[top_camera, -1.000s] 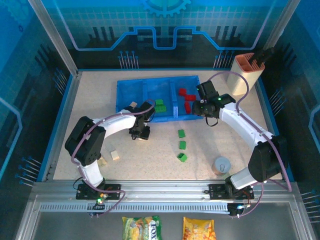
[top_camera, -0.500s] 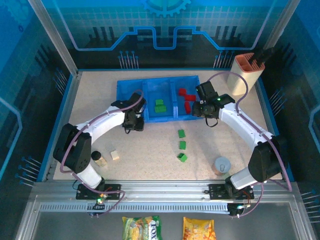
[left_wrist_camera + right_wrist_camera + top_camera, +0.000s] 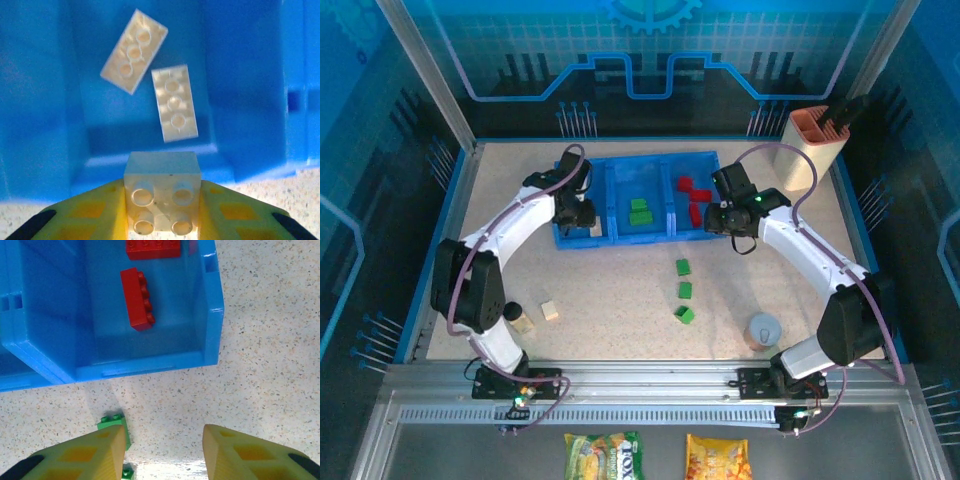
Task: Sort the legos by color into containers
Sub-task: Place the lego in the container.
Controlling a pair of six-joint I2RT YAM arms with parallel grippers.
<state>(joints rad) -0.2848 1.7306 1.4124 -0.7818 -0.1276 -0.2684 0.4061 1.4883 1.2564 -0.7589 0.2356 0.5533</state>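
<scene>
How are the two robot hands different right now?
The left gripper is shut on a square cream brick; the right gripper is open and holds nothing. The left one is at the tray compartment with two oblong cream bricks; the right one is over the table, near the compartment with red bricks, a green brick by its finger. Both have yellow fingers.

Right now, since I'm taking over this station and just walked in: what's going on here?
Two arms are sorting legos by color into a blue tray. The left tool is shut on a cream brick, held at the near edge of the left compartment, where two cream bricks already lie. The right tool hangs open and empty over the table, just in front of the right compartment holding red bricks. Three green bricks wait on the table.
</scene>
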